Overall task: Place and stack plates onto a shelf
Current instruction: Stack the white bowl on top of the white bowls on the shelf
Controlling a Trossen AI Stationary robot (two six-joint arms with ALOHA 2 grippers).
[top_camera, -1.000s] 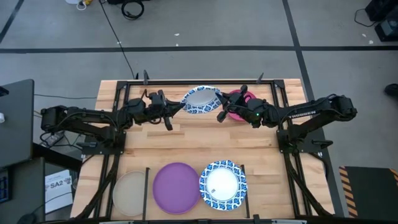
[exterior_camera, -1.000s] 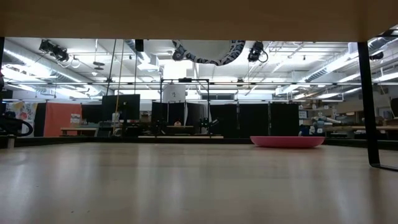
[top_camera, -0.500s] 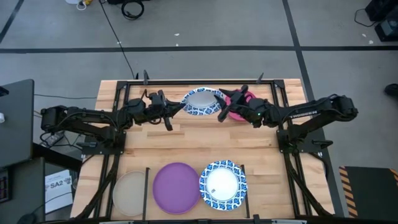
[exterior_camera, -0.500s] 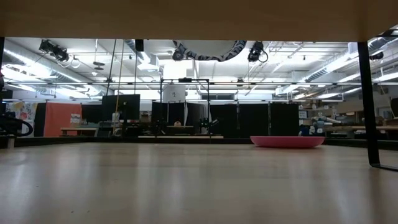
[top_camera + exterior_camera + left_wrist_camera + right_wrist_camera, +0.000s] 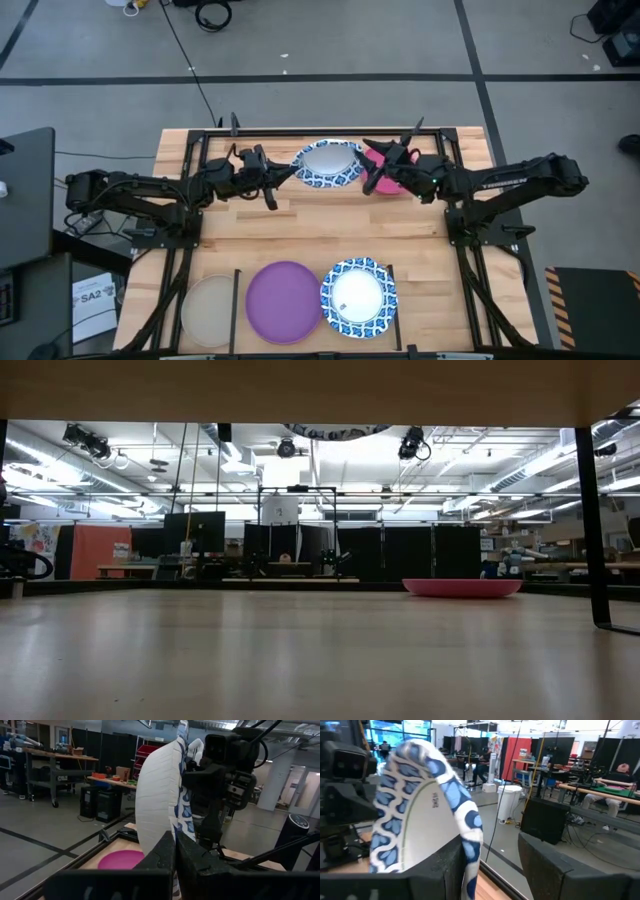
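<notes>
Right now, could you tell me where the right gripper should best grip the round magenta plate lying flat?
Pinch the round magenta plate by its rim, on the edge nearest the open right gripper, coming in low from that arm's side. The plate lies flat, and its rim curves up off the light-wood table, probably leaving room for a finger.

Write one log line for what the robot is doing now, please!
left gripper: shut on blue-rimmed plate, held up | right gripper: open beside its rim | magenta plate: on table
</notes>
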